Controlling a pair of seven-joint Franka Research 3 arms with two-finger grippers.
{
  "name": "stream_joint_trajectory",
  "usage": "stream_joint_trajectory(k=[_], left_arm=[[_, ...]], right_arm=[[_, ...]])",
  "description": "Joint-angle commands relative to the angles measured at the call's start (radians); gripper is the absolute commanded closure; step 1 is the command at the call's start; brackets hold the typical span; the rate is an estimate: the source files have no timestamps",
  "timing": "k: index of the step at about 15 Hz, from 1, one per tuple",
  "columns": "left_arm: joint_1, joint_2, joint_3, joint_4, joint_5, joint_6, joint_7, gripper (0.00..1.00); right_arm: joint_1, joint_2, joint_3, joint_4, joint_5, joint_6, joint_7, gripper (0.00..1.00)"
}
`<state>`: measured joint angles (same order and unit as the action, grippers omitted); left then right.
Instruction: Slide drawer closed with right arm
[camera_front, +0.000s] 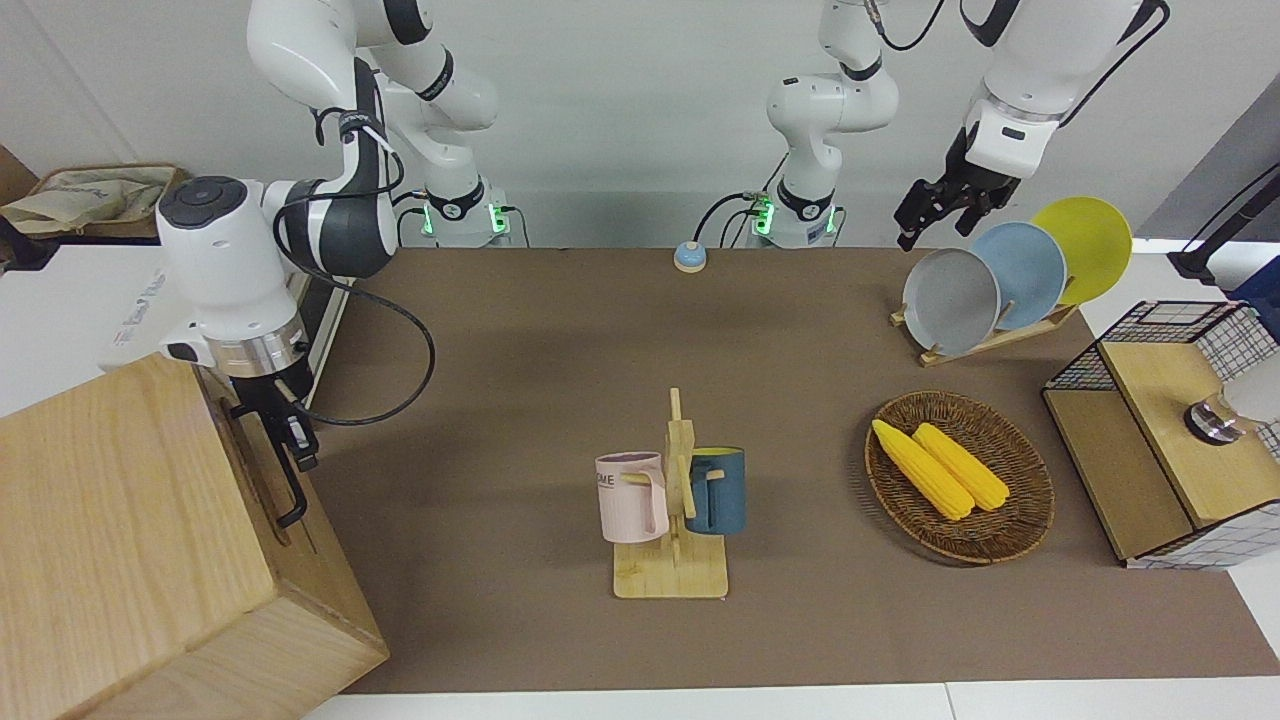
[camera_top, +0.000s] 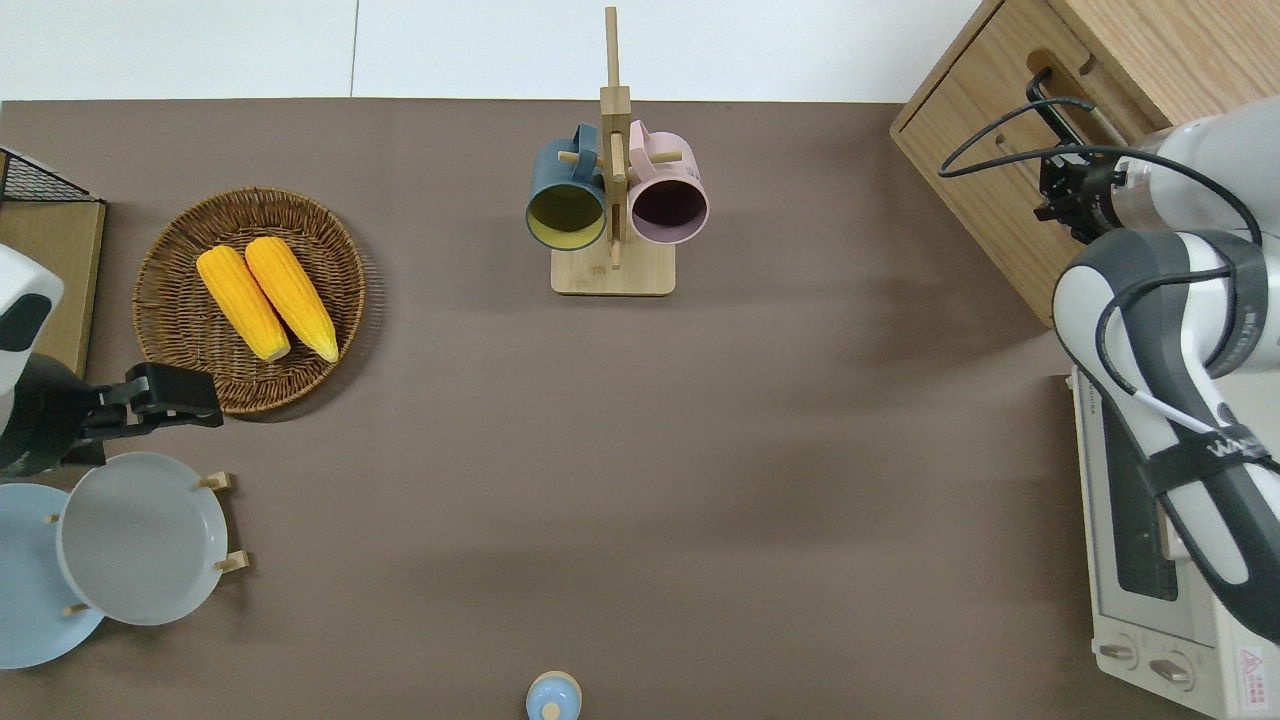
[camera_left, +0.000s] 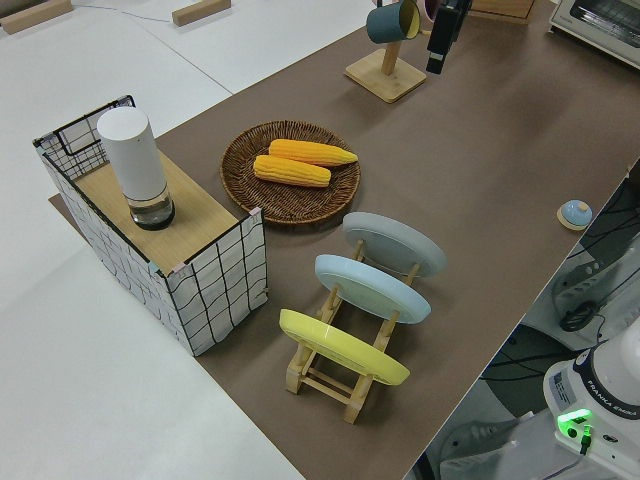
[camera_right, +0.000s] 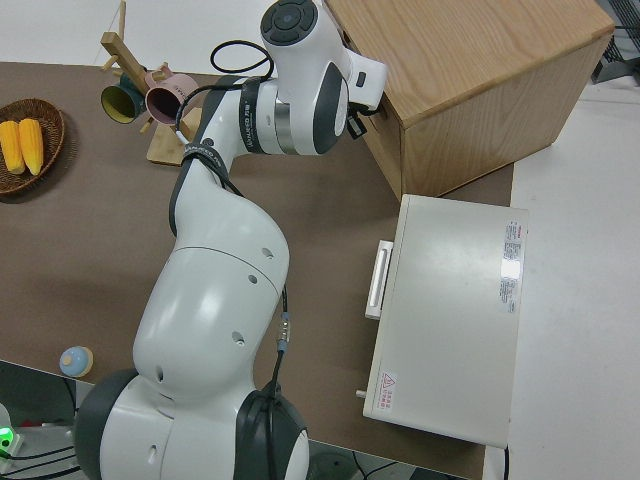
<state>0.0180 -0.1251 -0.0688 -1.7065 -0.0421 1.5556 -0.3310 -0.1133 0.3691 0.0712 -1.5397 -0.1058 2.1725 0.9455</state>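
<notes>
Drawer sits in the big wooden box, which fills the lower left of the front view and the upper right corner of the overhead view, at the right arm's end of the counter. Its front looks flush, or very nearly flush, with the box face in both views, so I judge the closing push to be at or close to its end. The right pincer is at the black bar handle, at the end of it nearer to the robots, touching it or just beside it. Whether its fingers are open or shut I cannot tell from any view.

If a small gap is left, the next move calls for a short, straight push along the drawer's travel, square to the front. If it is fully home, the arm only needs to draw back from the handle without snagging the cable that loops beside the wrist.

The overhead view shows the drawer front and handle from above, with the wrist against them. The front view shows the handle's full length down the box face. The right side view hides the handle and pincer under the arm's own wrist, but it shows the white toaster oven just beside the box. The left side view shows none of this work. The left arm is parked.
</notes>
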Motion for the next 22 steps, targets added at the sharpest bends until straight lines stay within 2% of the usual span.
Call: stream_joint_trajectory(k=[1,5,7,8,10,13,14,15,16,17,18,19,20,22], left_arm=[[-0.001,-0.008,0.004,0.004,-0.001,-0.017,0.009,0.01],[-0.001,-0.008,0.004,0.004,-0.001,-0.015,0.009,0.01],[-0.001,-0.008,0.004,0.004,-0.001,-0.015,0.009,0.01],[-0.001,-0.008,0.004,0.004,-0.001,-0.015,0.009,0.01],[-0.001,-0.008,0.004,0.004,-0.001,-0.015,0.009,0.01],[-0.001,-0.008,0.004,0.004,-0.001,-0.015,0.009,0.01],[-0.001,-0.008,0.004,0.004,-0.001,-0.015,0.009,0.01],[-0.001,-0.008,0.004,0.004,-0.001,-0.017,0.009,0.01],[-0.001,-0.008,0.004,0.004,-0.001,-0.017,0.009,0.01],[-0.001,-0.008,0.004,0.004,-0.001,-0.017,0.009,0.01],[-0.001,-0.008,0.004,0.004,-0.001,-0.015,0.009,0.01],[-0.001,-0.008,0.004,0.004,-0.001,-0.017,0.009,0.01],[-0.001,-0.008,0.004,0.004,-0.001,-0.015,0.009,0.01],[-0.001,-0.008,0.004,0.004,-0.001,-0.015,0.009,0.01]], right_arm=[[-0.026,0.030,-0.030,0.027,-0.057,0.070,-0.062,1.000],[-0.011,0.010,-0.028,0.013,-0.057,0.052,-0.059,1.000],[-0.006,-0.021,-0.022,-0.012,-0.057,0.030,-0.059,1.000],[-0.003,-0.038,-0.019,-0.023,-0.057,0.018,-0.060,0.967],[0.023,-0.076,-0.019,-0.060,-0.055,0.003,-0.068,0.832],[0.053,-0.133,-0.018,-0.102,-0.045,-0.037,-0.076,0.810],[0.075,-0.163,-0.018,-0.115,-0.041,-0.071,-0.114,0.781],[0.092,-0.188,-0.018,-0.123,-0.031,-0.107,-0.141,0.671],[0.109,-0.202,-0.018,-0.125,-0.019,-0.129,-0.145,0.641],[0.119,-0.217,-0.018,-0.131,-0.011,-0.144,-0.149,0.543],[0.130,-0.234,-0.018,-0.138,-0.008,-0.164,-0.168,0.350],[0.144,-0.248,-0.018,-0.140,-0.008,-0.190,-0.203,0.215],[0.155,-0.260,-0.018,-0.142,-0.003,-0.219,-0.232,0.007],[0.168,-0.288,-0.018,-0.140,-0.002,-0.264,-0.278,0.013]])
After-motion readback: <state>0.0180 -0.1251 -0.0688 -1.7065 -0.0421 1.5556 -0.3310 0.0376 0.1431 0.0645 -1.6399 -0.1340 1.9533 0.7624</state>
